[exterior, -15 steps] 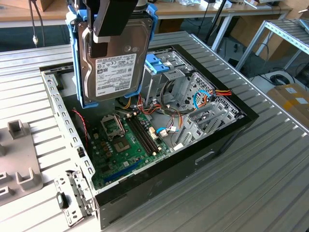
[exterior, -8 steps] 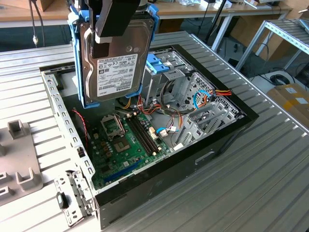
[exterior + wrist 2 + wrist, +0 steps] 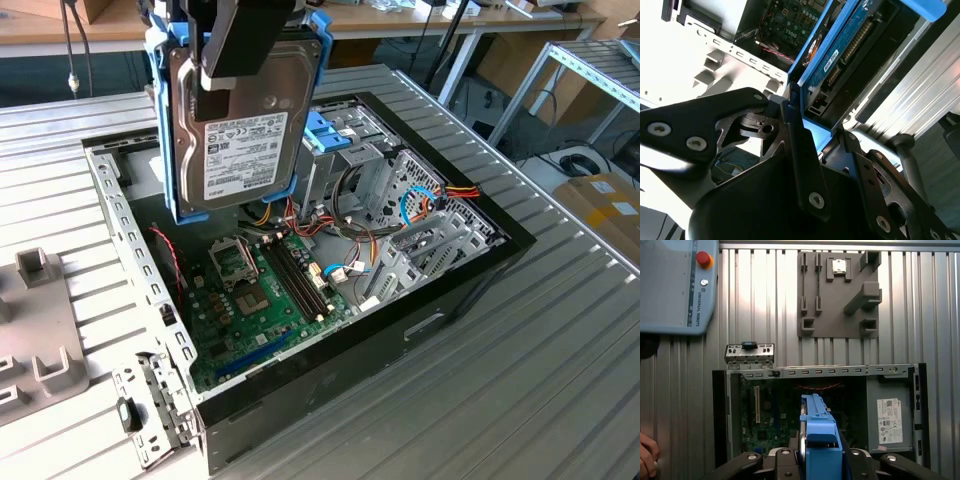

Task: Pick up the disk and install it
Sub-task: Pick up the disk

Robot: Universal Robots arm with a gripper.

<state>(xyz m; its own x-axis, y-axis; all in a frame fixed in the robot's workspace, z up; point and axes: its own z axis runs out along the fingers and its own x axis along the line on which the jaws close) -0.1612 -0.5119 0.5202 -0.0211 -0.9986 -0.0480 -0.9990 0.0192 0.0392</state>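
Note:
The disk hangs upright above the open computer case. Its silver face and white label turn toward the exterior view, and a light-blue carrier frame runs around its edges. My gripper comes down from above and is shut on the disk, with one black finger lying over the silver face. In the second wrist view the disk shows its blue circuit-board side between my black fingers. In the first wrist view the disk's blue carrier edge stands over the motherboard.
Inside the case sit a green motherboard, bundled cables and a blue drive bay. A grey box with a white label fills one corner. A grey fixture plate, a pendant and a person's hand lie outside.

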